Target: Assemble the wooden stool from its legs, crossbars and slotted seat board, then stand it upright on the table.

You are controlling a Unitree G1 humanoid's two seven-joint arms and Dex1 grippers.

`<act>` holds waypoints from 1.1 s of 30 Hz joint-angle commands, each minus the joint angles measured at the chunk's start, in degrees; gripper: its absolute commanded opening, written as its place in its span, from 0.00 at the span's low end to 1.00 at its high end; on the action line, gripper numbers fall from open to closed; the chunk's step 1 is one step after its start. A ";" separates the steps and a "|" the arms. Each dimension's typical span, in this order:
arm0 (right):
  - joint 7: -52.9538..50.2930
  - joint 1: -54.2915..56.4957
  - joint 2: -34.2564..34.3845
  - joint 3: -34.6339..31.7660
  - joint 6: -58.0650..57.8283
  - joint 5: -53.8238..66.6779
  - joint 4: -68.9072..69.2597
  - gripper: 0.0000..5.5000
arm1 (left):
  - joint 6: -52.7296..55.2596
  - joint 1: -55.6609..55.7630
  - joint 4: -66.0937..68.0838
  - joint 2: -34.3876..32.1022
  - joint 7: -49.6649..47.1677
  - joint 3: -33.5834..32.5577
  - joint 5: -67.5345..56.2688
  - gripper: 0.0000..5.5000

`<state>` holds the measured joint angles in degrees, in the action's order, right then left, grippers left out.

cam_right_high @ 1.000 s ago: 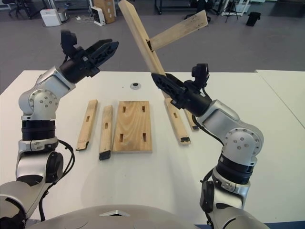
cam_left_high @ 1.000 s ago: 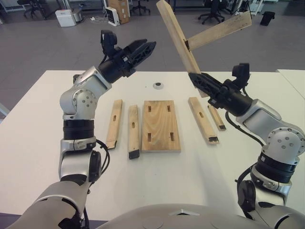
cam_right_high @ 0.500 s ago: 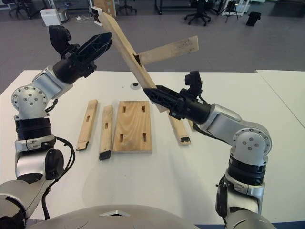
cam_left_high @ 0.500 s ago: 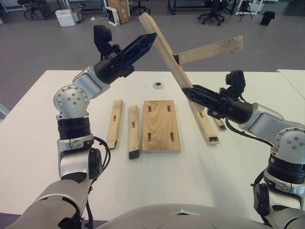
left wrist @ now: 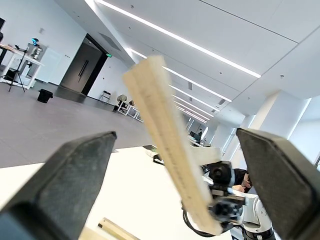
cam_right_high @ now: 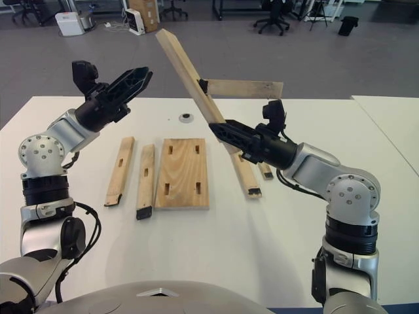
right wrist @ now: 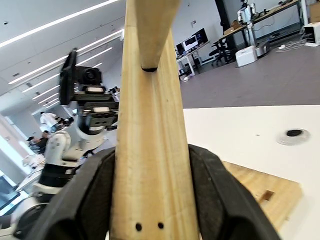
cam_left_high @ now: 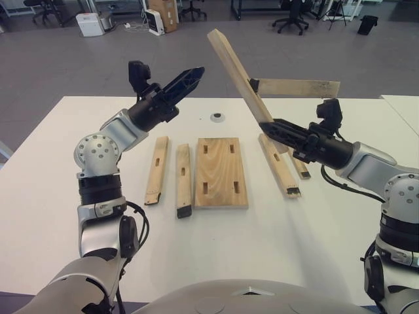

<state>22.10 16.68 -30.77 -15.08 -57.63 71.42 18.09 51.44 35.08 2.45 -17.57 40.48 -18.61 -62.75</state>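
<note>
Above the table's right half: right gripper is raised, fingers clamped on the lower part of the held leg.
Held leg: tilted in the air, upper end leaning toward the robot's left.
Fitted crossbar: one end is seated in the held leg's slot; the rest juts out roughly level toward the robot's right.
Left gripper: raised over the table's left-centre, fingers wide apart and pointing toward the held leg's upper half; near it, not touching.
Slotted seat board: lies flat at table centre, four slots visible.
Outer left leg: flat, left of the board.
Inner left leg: flat, between the outer left leg and the board.
Right loose leg: flat, just right of the board.
Short crossbar: flat beside the right loose leg, partly hidden by the right arm.
Table: white top; round grommet beyond the board.
</note>
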 commanded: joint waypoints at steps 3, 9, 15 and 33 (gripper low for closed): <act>-4.83 -10.33 2.91 4.10 4.72 -13.20 -1.17 0.37 | -1.54 -7.32 -5.86 0.92 -4.79 -3.48 -1.90 0.81; -18.62 -18.65 13.63 13.51 9.52 -29.71 0.31 0.37 | -5.59 -12.05 -8.37 3.29 -10.03 -4.51 -0.63 0.81; -27.11 -21.60 19.72 17.32 10.25 -40.25 0.41 0.37 | -6.72 -14.38 -9.30 3.68 -12.52 -3.86 -1.42 0.81; -21.12 -18.16 16.30 20.69 14.70 -55.27 5.48 0.64 | -10.12 -21.11 -13.33 6.13 -13.99 -0.86 -1.02 0.81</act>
<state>-0.03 -2.90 -14.25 6.37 -43.54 16.79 22.43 41.90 15.42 -9.58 -11.98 27.79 -20.05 -64.50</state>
